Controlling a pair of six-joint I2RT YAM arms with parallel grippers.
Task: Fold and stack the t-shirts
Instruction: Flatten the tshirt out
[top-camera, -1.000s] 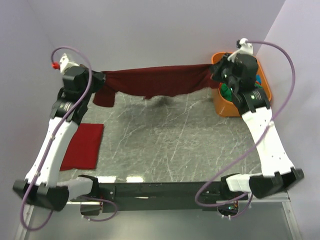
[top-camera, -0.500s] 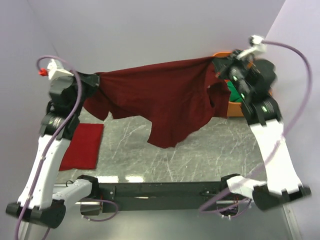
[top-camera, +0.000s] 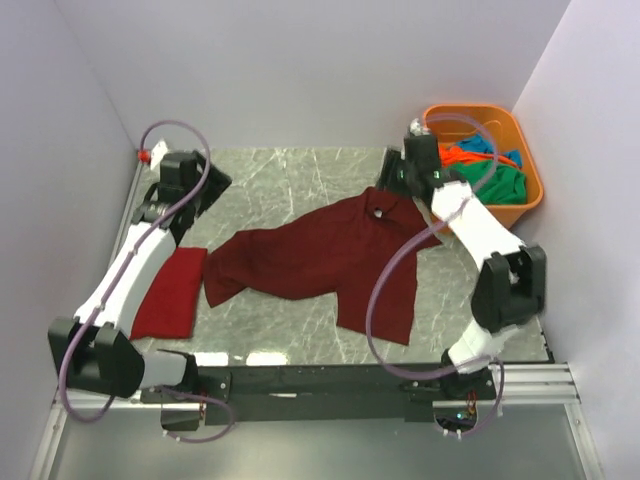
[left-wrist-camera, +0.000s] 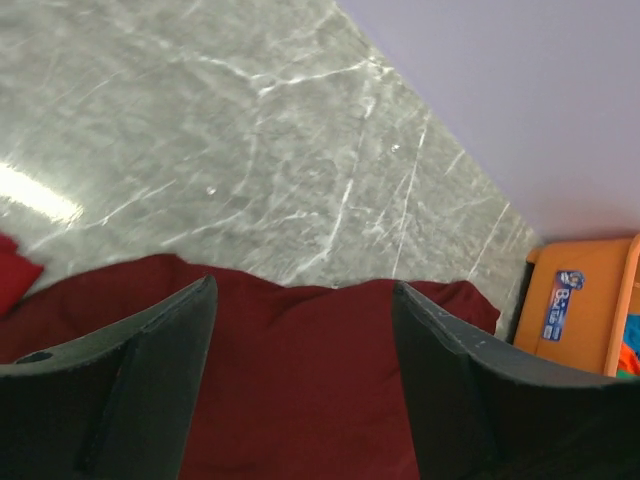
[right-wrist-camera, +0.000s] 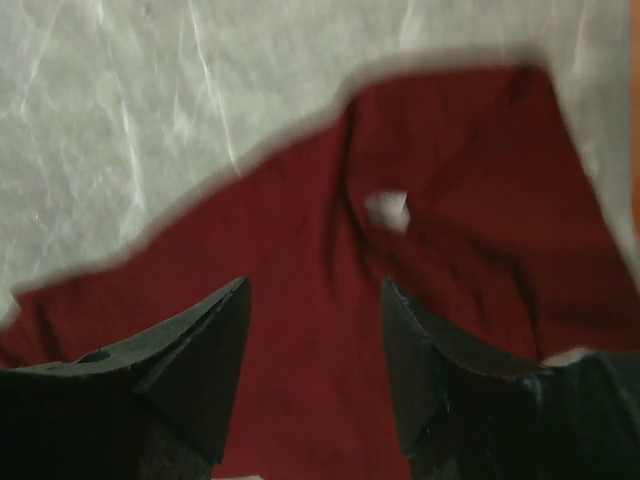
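Note:
A dark maroon t-shirt (top-camera: 320, 258) lies loosely spread and rumpled on the marble table, with its white neck tag (right-wrist-camera: 388, 210) showing. My left gripper (top-camera: 212, 190) hovers open above the shirt's left end, its jaws wide apart over maroon cloth (left-wrist-camera: 300, 380) and holding nothing. My right gripper (top-camera: 392, 180) is open over the shirt's right end (right-wrist-camera: 320, 330), also empty. A folded bright red t-shirt (top-camera: 170, 292) rests flat at the table's left edge. Green (top-camera: 500, 185), orange (top-camera: 462, 155) and blue t-shirts sit bunched in the tub.
The rigid orange tub (top-camera: 527, 200) stands at the back right corner, and it (left-wrist-camera: 585, 310) also shows at the right of the left wrist view. Bare marble (top-camera: 300, 175) lies behind the maroon shirt. Lilac walls close in the back and both sides.
Both grippers held the maroon shirt stretched up between them, swung it forward, then opened. The shirt has dropped onto the table and both arms have moved lower and inward.

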